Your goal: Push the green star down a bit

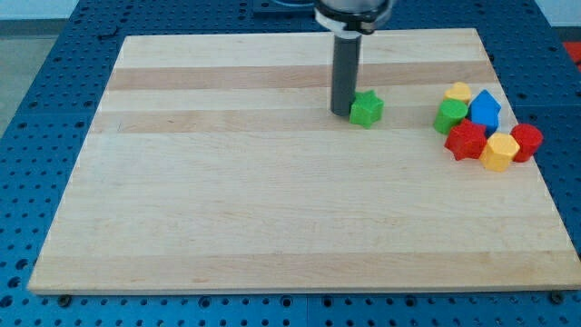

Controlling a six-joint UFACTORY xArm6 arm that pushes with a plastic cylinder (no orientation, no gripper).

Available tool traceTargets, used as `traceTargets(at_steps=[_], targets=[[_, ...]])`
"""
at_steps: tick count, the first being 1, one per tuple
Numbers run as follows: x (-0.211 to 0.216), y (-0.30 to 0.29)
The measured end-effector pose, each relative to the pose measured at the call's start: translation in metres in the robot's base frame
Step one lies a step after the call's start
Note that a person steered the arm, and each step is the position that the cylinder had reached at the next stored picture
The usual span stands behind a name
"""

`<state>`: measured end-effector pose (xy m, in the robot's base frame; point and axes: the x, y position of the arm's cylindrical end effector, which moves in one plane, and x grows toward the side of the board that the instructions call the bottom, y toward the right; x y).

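Camera view. Wooden board point(272, 200); no containers present.

Green star point(367, 109): upper centre-right of frame.

Rod: no claw fitted, so nothing to open or clench. The tip point(341, 113) touches the star's left edge.

Cluster, right side, well apart from the star: yellow block point(458, 92), green block point(449, 116), blue block point(486, 111), red star point(467, 141), yellow block point(499, 152), red block point(526, 142).

Risk, judged: contact from the left would send the star sideways toward the cluster, not down.

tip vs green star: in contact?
Touching, as far as the camera view shows: my tip sits flush against the green star on the star's left edge, with no board visible between them.
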<state>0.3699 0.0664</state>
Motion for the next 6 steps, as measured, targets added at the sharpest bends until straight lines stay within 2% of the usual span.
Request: traceTargets(at_steps=[1,3,4,6], targets=[[0.004,0.017],[-0.037,0.019],[-0.040,0.027],[-0.003,0.027]])
